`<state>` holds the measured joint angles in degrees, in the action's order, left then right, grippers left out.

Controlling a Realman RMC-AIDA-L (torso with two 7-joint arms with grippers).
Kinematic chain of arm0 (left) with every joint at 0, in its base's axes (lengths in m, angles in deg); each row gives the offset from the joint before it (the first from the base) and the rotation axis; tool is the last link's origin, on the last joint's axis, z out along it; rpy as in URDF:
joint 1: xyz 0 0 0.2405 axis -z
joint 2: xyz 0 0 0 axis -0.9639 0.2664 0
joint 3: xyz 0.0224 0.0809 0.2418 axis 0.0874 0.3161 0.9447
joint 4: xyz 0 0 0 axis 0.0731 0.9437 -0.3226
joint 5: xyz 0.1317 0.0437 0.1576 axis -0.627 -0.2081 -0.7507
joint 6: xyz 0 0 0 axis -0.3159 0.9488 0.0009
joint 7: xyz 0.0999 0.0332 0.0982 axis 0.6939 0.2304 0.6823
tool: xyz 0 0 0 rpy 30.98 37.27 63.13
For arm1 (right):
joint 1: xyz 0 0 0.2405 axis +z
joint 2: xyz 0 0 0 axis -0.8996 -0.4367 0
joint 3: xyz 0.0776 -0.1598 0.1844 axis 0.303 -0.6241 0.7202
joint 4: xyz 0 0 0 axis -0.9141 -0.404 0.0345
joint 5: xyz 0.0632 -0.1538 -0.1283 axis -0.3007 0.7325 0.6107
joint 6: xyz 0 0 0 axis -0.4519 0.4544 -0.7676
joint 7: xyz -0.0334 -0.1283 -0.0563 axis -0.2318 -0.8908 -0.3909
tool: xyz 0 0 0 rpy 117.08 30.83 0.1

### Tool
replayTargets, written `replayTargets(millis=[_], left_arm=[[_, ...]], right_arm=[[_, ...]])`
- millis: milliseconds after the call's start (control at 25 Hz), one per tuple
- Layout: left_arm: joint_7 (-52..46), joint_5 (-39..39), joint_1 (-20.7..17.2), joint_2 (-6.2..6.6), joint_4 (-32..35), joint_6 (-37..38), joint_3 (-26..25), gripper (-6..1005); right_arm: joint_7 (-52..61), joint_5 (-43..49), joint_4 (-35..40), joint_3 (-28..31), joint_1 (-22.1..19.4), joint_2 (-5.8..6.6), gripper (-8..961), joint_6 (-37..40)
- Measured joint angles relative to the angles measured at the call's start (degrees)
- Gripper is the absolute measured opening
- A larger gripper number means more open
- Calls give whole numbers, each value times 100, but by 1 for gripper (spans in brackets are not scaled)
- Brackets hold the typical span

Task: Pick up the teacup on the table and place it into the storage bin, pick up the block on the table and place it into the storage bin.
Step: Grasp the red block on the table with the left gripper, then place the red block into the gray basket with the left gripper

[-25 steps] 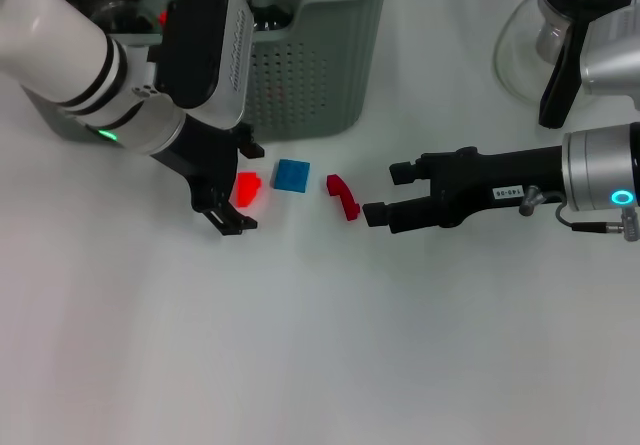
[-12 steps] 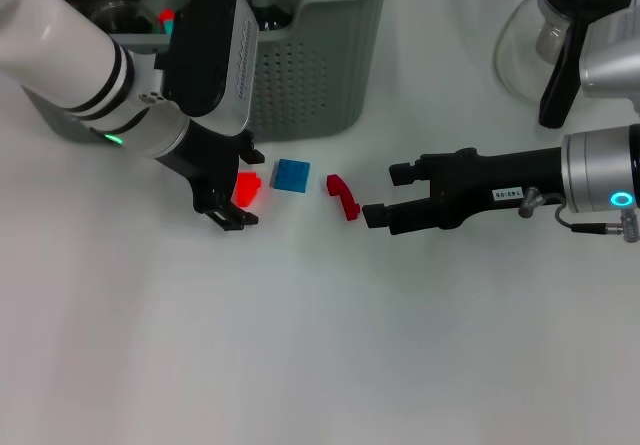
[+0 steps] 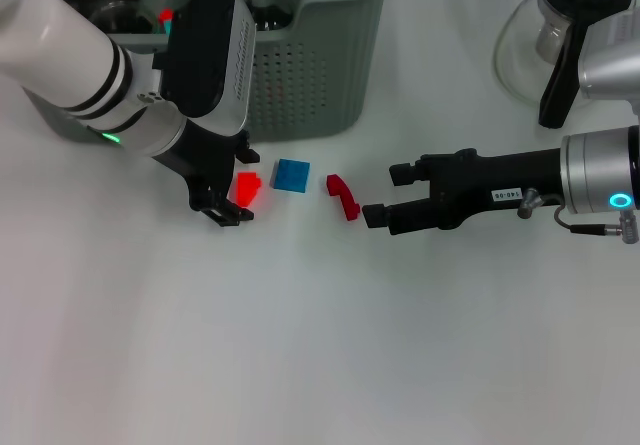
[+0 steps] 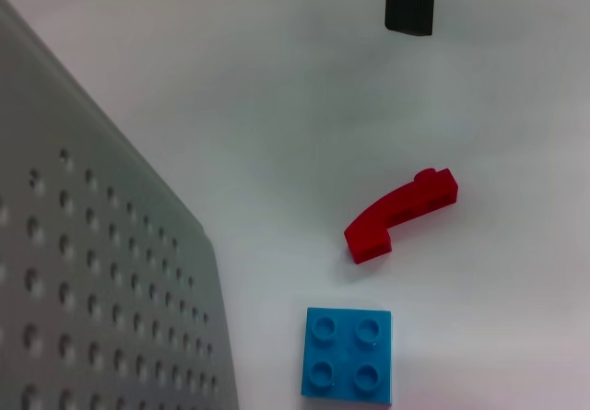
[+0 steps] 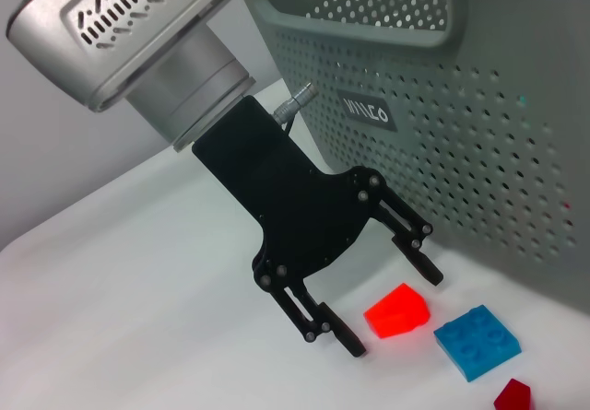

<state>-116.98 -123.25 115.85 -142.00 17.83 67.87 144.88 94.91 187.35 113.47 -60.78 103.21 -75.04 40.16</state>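
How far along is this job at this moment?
No teacup remains on the table; the storage bin holds items that cannot be told apart. In hand: the open left gripper straddles the bright red block. Left: the blue block and dark red curved block, beside the open right gripper.

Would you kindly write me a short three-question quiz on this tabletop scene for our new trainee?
1. True or false: the left gripper has its jaws open around the bright red block.
2. Which block lies nearest the right gripper? A) blue block B) dark red curved block C) bright red block
3. Fill in: behind the blocks stands the grey-green ____.

Key: 1 true; 2 B; 3 storage bin.
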Motion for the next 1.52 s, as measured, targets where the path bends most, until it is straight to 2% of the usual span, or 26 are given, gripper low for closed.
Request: replayTargets(millis=[560,840,1040,1200,1320,1360,1400,1480,1520], left_arm=[[0,-20,7,9,-77,-48,0,615],[-21,-25,10,26,-75,-47,-15,483],[-106,10,-80,26,303,346,-103,417],[-232,154,-168,-26,1101,1601,-733,417],[-249,528,-202,-78,1763,3021,-1661,417],[-251,936,-204,-36,2025,3773,-2322,417],[-321,1210,-213,8,2096,4075,-2606,416],[-612,1864,-274,194,2201,4500,-3167,416],[-871,2253,-332,326,2220,4572,-3380,416]], right_arm=[[-8,0,1,0,0,-7,907,-4],[-9,0,1,0,0,-12,906,-4],[-11,0,18,0,-25,-12,906,-4],[-63,0,34,0,-49,-6,906,2],[-82,-1,34,0,-53,15,906,39],[-95,1,27,0,-56,23,906,42],[-109,0,16,0,-58,28,906,48],[-134,0,7,0,-62,40,906,53],[-140,0,8,0,-64,44,906,55]])
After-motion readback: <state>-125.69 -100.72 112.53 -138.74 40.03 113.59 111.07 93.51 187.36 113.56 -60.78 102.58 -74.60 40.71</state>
